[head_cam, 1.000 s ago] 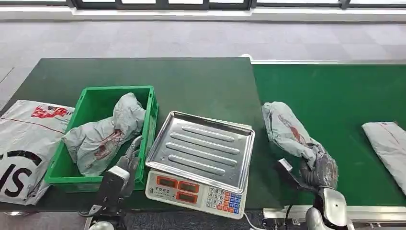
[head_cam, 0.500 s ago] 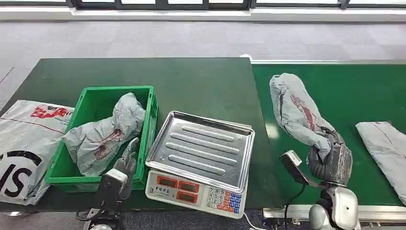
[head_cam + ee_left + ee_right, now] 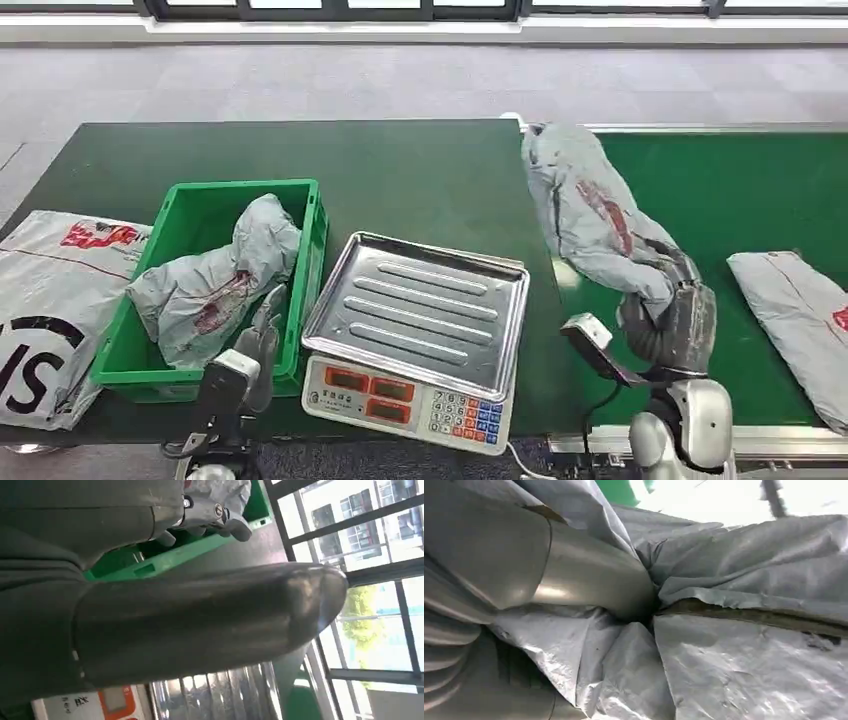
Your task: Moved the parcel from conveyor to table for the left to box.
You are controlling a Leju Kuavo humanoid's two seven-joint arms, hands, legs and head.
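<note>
In the head view, the right hand (image 3: 668, 325) grips one end of the grey parcel (image 3: 590, 215), which has risen off the conveyor (image 3: 740, 180) and swung left since a second ago; its far end now hangs over the table (image 3: 420, 170) edge, so the transfer looks about halfway. The left hand (image 3: 262, 335) waits by the green crate (image 3: 310, 215), holding nothing, fingers loosely extended. The left wrist view shows those fingers (image 3: 215, 515) apart near the crate. In the right wrist view, crumpled parcel film wraps the thumb (image 3: 589, 580).
</note>
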